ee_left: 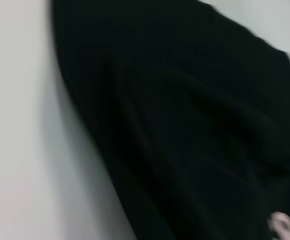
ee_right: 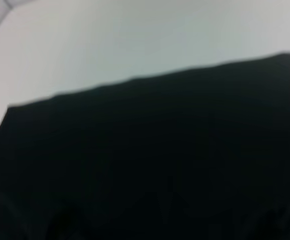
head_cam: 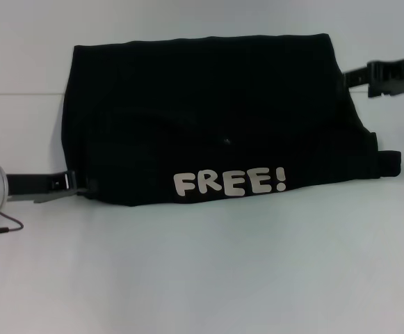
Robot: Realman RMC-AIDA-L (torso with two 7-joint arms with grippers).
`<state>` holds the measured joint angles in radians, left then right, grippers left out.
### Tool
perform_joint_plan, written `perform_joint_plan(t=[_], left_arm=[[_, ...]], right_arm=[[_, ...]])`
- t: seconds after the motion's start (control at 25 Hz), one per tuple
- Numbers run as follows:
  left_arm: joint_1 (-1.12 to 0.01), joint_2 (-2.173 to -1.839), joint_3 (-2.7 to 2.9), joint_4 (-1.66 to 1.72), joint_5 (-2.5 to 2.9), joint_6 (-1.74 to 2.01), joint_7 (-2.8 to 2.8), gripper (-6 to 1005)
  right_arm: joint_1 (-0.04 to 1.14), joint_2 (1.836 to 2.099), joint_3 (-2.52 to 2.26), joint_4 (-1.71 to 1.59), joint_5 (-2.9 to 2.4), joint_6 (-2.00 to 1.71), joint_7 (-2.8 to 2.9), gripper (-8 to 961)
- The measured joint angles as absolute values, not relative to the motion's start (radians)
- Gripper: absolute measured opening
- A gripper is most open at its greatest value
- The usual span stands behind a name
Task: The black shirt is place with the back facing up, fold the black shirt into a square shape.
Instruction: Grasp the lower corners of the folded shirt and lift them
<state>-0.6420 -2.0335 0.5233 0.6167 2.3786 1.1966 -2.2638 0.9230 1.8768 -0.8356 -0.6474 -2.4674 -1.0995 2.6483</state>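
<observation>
Large plain black soft-fabric T-shirt (head_cam: 215, 125) lies folded in a wide block on the white table (head_cam: 202, 278), white "FREE!" lettering (head_cam: 229, 182) along its near edge. My left gripper (head_cam: 73, 184) touches the shirt's near-left corner; my right gripper (head_cam: 358, 75) sits at the far-right edge. Can't tell either one's finger state.

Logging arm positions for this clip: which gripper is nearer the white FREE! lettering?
Left. The left gripper sits at the black shirt's near-left corner, beside the FREE! lettering; the right gripper is at the far-right edge.
</observation>
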Motion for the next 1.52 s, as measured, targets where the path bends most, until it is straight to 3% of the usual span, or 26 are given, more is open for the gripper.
perform_joint_plan(t=[0.16, 0.56, 0.96, 1.16, 1.52], left_arm=[[-0.663, -2.008, 0.495, 0.622, 2.368, 1.281, -2.288, 24], [-0.685, -1.999, 0.494, 0.62, 2.37, 1.245, -2.314, 30], [-0.685, -2.0, 0.496, 0.618, 2.371, 1.241, -2.324, 36], [-0.684, -2.002, 0.496, 0.618, 2.368, 1.241, -2.325, 39], [-0.684, -2.005, 0.497, 0.617, 2.367, 1.233, -2.326, 45]], right_arm=[[0.907, 1.858, -0.836, -0.65, -2.538, -1.196, 2.646, 781], [0.802, 1.855, -0.833, -0.691, -2.584, -1.271, 2.588, 780], [0.752, 1.89, -0.78, -0.697, -2.522, -1.199, 2.477, 797], [0.754, 1.898, -0.782, -0.679, -2.546, -1.153, 2.482, 945], [0.762, 1.956, -0.786, -0.665, -2.557, -1.055, 2.468, 937]])
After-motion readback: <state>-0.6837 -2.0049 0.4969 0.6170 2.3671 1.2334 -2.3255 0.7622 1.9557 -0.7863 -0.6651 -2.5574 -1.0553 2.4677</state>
